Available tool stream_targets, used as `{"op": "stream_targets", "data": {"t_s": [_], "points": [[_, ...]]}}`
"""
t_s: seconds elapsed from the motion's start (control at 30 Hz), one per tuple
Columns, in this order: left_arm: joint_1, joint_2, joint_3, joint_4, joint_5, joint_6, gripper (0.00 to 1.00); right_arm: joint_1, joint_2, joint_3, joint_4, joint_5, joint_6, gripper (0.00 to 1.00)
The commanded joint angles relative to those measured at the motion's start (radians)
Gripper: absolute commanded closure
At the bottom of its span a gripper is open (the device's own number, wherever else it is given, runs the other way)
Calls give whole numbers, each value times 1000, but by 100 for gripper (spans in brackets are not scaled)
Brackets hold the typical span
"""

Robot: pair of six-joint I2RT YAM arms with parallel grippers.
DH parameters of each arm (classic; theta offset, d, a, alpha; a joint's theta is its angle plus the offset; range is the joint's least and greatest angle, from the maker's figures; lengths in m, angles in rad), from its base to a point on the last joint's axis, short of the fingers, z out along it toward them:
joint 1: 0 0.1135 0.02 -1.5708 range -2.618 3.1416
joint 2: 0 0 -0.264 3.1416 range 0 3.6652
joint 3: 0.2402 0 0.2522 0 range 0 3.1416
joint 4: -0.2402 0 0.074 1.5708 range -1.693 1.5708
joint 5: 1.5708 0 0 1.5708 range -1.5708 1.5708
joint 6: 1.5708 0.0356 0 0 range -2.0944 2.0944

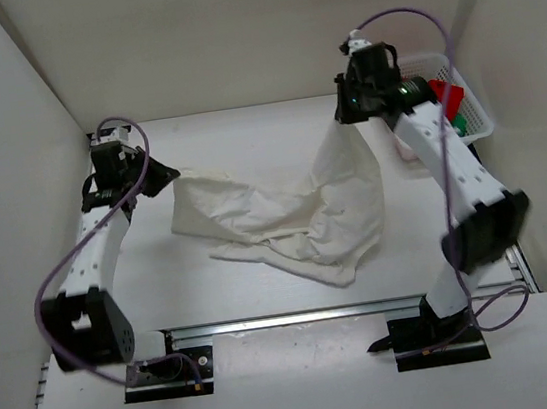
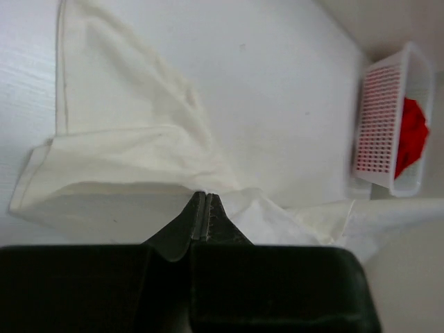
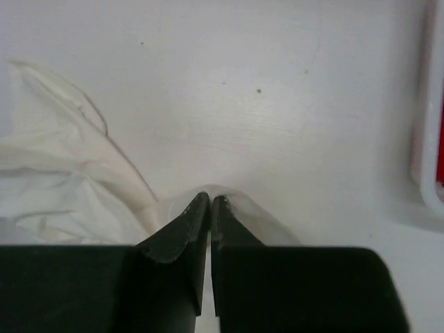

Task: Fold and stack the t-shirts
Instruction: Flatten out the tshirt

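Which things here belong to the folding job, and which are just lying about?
Job in hand:
- cream-white shirt, pinched by the left gripper and the right gripper

Lying about:
- white mesh basket, which holds the red and green shirts
- table
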Motion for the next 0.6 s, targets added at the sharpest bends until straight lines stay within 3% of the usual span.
{"op": "stream_targets", "data": {"t_s": [0.0, 0.03, 0.07, 0.13, 0.2, 0.3, 0.37, 0.47, 0.57], "points": [[18, 182, 150, 61, 27, -53, 100, -72, 215, 394, -66, -77, -58, 100], [16, 240, 323, 48, 38, -67, 100, -87, 393, 626, -130, -83, -52, 100], [13, 265, 386, 42, 38, -90, 100, -97, 438, 824, -123, -105, -53, 100], [27, 328, 565, 24, 55, -125, 100, -167, 438, 800, 7, -205, 32, 100], [64, 420, 818, -12, 79, -175, 100, -184, 339, 727, 209, -232, 69, 100], [110, 459, 972, 46, 121, -283, 100, -190, 289, 731, 372, -226, 83, 100], [136, 433, 985, 79, 84, -291, 100, -186, 271, 785, 416, -200, 45, 100], [174, 367, 948, 129, 58, -269, 100, -189, 182, 645, 486, -177, -9, 100], [173, 301, 827, 142, 21, -219, 100, -203, 176, 610, 365, -180, -21, 100]]}}
